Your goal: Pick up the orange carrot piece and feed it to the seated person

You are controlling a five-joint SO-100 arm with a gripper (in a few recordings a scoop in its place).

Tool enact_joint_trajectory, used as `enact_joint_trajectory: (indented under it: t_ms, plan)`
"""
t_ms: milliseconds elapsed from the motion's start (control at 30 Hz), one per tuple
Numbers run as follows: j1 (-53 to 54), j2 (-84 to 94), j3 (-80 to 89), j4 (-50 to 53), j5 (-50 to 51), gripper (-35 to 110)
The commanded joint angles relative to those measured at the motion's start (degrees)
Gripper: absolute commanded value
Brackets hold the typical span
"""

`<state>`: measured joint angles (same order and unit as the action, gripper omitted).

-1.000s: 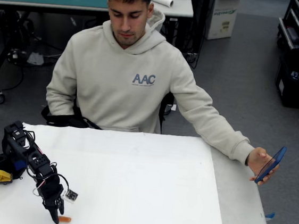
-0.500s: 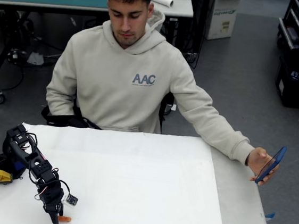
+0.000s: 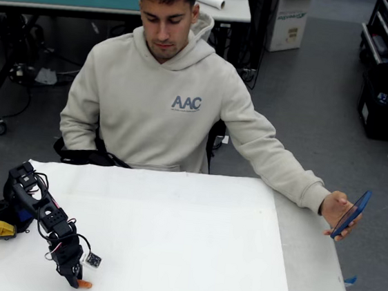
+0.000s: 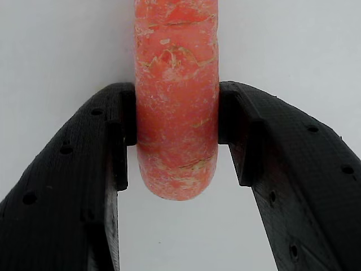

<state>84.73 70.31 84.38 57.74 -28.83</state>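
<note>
White table: gripper pinching carrot piece.

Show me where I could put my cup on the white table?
Most of the white table is bare, from the person down the middle and right. It is crowded in the picture's bottom-left corner, where the gripper is closed on the carrot piece.

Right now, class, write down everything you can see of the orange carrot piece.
The orange carrot piece is a stubby cylinder with a rounded end, its skin rough and flecked with pale scrapes. In the wrist view it sits between the two black fingers, which press against both its sides. In the fixed view it shows as a tiny orange tip at the gripper, low on the white table near the front left corner. Whether it is lifted off the surface cannot be told.
</note>
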Motion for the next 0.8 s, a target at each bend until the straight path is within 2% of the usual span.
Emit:
enact_joint_trajectory:
  t_ms: [0,400,767]
  plan:
    - [0.9,2.5,-4.7,-0.1,-0.9,-3]
    - [-0.7,2.5,-23.6,0.0,-0.9,-3]
    - [-12.8,2.2,-46.5,0.0,-0.9,-3]
